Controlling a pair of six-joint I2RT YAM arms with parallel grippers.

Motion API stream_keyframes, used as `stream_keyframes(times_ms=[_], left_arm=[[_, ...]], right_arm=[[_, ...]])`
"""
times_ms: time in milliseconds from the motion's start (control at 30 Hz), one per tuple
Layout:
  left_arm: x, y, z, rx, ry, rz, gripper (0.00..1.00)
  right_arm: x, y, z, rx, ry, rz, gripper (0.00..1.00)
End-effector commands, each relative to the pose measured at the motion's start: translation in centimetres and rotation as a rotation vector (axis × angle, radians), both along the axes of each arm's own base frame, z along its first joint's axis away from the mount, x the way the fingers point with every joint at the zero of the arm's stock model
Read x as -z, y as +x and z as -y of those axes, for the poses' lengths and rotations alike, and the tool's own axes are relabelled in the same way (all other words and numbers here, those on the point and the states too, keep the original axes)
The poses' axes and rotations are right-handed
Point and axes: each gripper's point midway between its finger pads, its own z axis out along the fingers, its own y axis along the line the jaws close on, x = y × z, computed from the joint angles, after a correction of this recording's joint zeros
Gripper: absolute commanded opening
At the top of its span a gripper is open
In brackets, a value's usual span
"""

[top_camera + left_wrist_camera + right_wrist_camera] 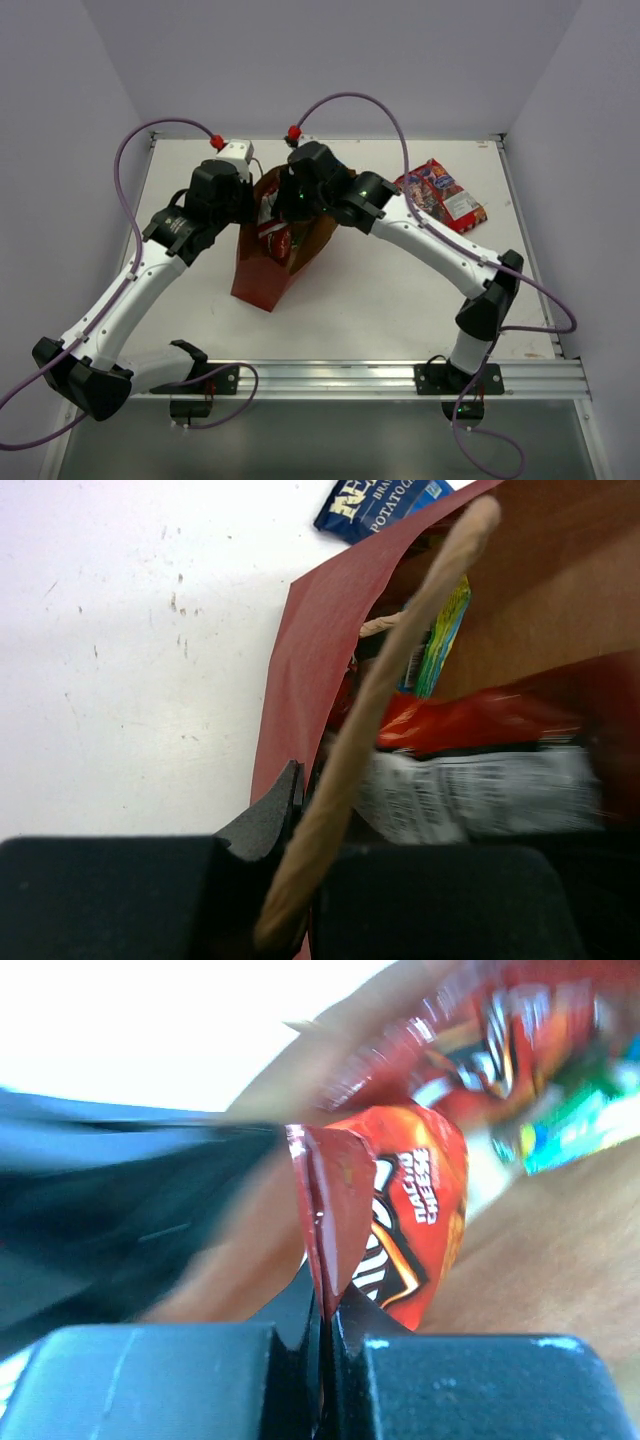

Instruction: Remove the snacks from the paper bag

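A red nacho-cheese chip bag is being pinched by its crimped top seam up at the mouth of the paper bag. The right gripper is clamping it with both jaws pressed together on the foil. On the paper bag's opposite side, the left gripper is gripping the red rim right beside the cord handle. Its jaws are closed on the paper, apparently steadying the mouth for the other arm.

Two snacks are already lying outside the paper bag on the white table. A red multicolour packet is sitting well apart to the bag's right, and a blue potato-chip packet is resting just beyond its rim. Three are remaining within the brown interior. These are the gripped chip bag, a second red-and-silver chip bag crowding just behind it, and a green-yellow packet standing against the inner wall.

By this count the job is a little under halfway. The third packet is secured but not yet lifted clear of the paper bag, and two more are waiting untouched.
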Motion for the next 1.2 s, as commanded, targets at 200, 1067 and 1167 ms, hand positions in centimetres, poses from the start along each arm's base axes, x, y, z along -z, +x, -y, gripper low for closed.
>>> stream_keyframes(times_ms=[200,1067,1167], left_arm=[[-2.7,0.9,-0.6,-0.071,-0.051,0.119,0.0],[-3.2,0.0,-5.0,-0.197,0.05,0.142,0.0],[-3.1,-0.2,-5.8,-0.213,0.061,0.142,0.0]], right_arm=[[-22.8,-2.3,8.0,-0.022,0.384,0.414,0.0],[-0.6,1.7,22.0,0.244,0.12,0.155,0.0],[2.3,1.4,17.5,0.092,0.186,0.061,0.0]])
